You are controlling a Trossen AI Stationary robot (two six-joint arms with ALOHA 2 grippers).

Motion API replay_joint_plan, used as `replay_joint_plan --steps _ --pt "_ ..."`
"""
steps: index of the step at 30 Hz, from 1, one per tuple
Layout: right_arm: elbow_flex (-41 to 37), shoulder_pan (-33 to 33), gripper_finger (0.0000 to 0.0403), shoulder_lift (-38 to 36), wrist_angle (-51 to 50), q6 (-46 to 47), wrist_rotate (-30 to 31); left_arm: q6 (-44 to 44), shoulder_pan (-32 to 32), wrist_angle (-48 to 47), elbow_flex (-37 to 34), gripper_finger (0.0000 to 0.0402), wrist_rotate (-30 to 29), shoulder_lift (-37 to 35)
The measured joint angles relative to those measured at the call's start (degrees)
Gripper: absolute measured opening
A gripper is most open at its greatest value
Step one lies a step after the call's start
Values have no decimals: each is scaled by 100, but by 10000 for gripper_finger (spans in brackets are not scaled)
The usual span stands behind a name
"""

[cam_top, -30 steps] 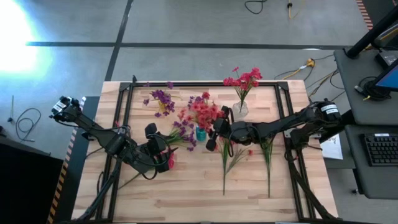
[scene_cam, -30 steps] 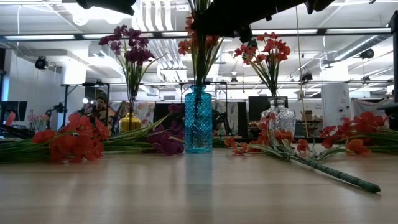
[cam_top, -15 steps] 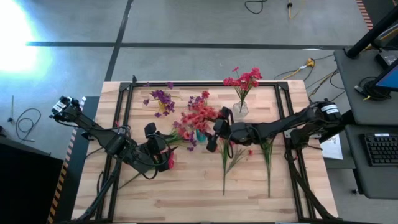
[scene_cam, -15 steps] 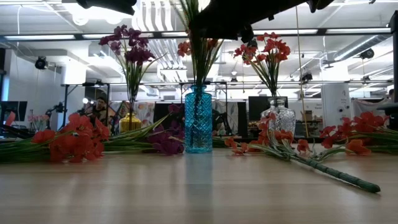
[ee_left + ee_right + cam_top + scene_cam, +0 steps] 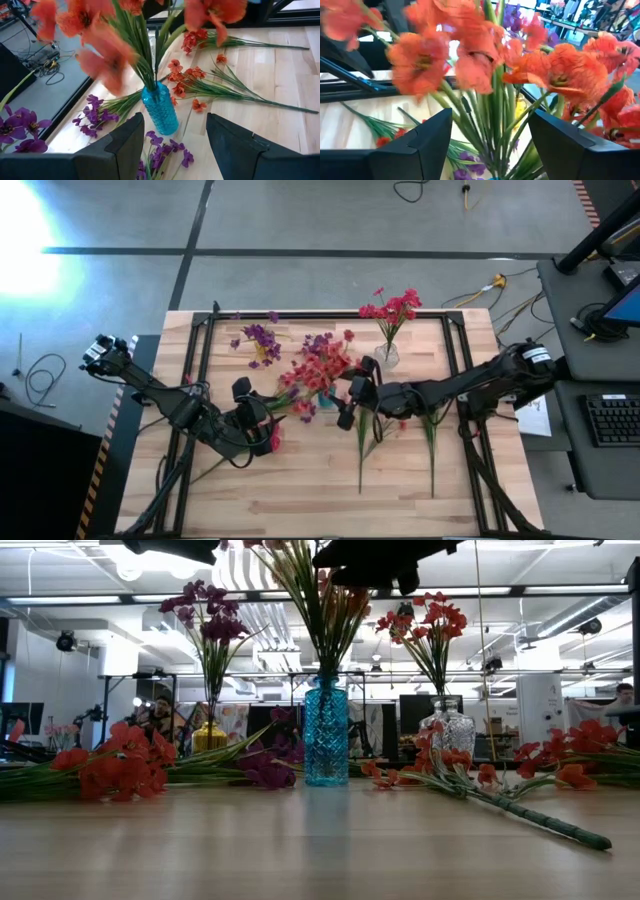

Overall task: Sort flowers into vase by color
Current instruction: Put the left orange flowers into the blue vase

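Note:
A blue glass vase (image 5: pixel 326 735) stands mid-table and holds a bunch of red flowers (image 5: pixel 315 368) that leans toward the table's left. My right gripper (image 5: pixel 490 114) is open, just right of the vase, level with the stems (image 5: pixel 492 120) that rise beyond its fingers. My left gripper (image 5: pixel 174 120) is open on the vase's left, facing the vase (image 5: pixel 159 110) from a short way off. Purple sprigs (image 5: pixel 92 112) lie on the table beside the vase. Red sprigs (image 5: pixel 375 430) lie right of it.
A yellow vase (image 5: pixel 210 735) with purple flowers (image 5: pixel 260 338) stands far left of the blue one, and a clear glass vase (image 5: pixel 450 730) with red flowers (image 5: pixel 392 308) far right. Red blossoms (image 5: pixel 272 438) lie by my left gripper. Bare wood (image 5: pixel 300 490) fills the near side.
The red bunch in the blue vase has swung over toward the table's left, its blossoms still blurred. My right gripper has drawn back a little toward the table's right and near edge. The blue vase has shifted slightly toward the right.

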Motion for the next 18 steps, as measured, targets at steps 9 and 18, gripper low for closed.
replay_joint_plan --steps 9,18 --pt "1 100 235 -1 -10 -17 -8 -99 0 -5 -26 199 0 0" --pt "1 220 228 10 -370 39 -4 -114 0 4 -33 199 0 0"
